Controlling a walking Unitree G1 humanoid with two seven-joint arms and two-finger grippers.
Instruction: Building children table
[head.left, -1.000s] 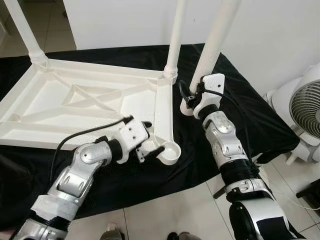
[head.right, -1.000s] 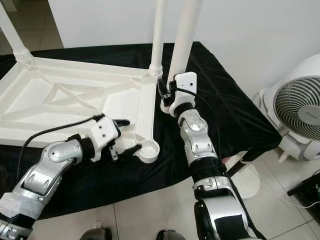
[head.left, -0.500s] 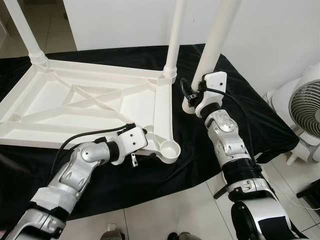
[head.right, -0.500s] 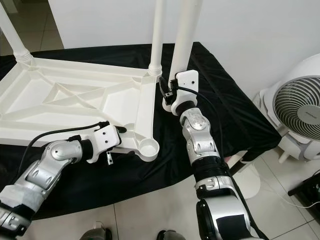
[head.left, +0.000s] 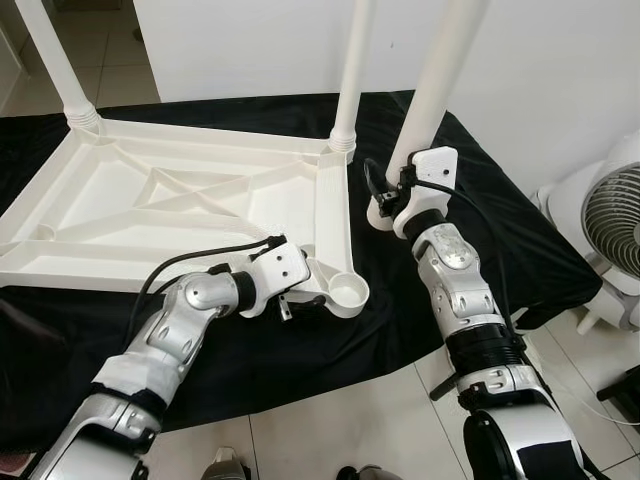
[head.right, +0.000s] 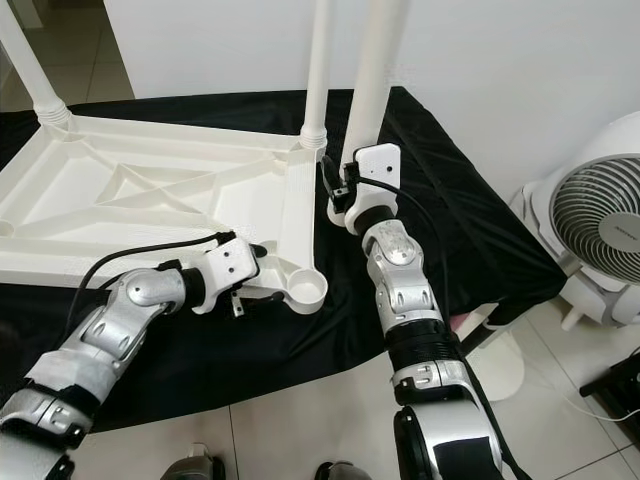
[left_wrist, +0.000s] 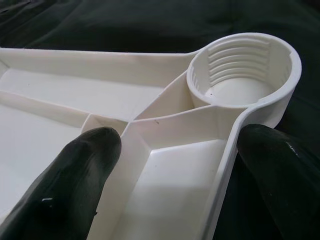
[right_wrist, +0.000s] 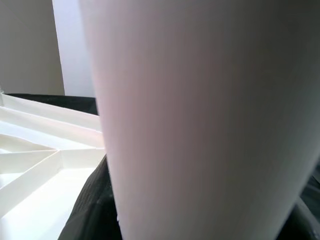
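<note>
Tabletop (head.left: 180, 215), white plastic, lies upside down on a black cloth (head.left: 470, 200), ribbed underside facing up. Near corner carries an empty threaded socket (head.left: 349, 293).

Left gripper (head.left: 300, 295) sits at this near corner, just beside the socket. In the left wrist view its two black fingers (left_wrist: 75, 170) stand spread apart, one inside the frame on the ribbed underside, the other outside the edge rail on the cloth side. The rail runs between them; one finger rests on the inner rib, but whether the outer one touches the rail cannot be told. The socket (left_wrist: 245, 75) lies just ahead of the fingertips, with threads visible inside.

Right gripper (head.left: 392, 195) is at the lower end of a loose leg (head.left: 435, 85), which is held roughly upright, slightly tilted, its foot in the air above the cloth beside the tabletop's right edge and apart from the empty socket. Leg surface (right_wrist: 200, 115) is very close in the right wrist view; the gripper appears clamped on the leg's base, fingers partly visible beside the wrist housing.

Count: tabletop 1; legs visible 3, with two already standing in the far corner sockets, the far-left leg (head.left: 60, 60) and the far-right leg (head.left: 352, 75), plus one loose in the right gripper; empty near socket 1; a fan (head.right: 605, 225) stands on the floor to the right.
</note>
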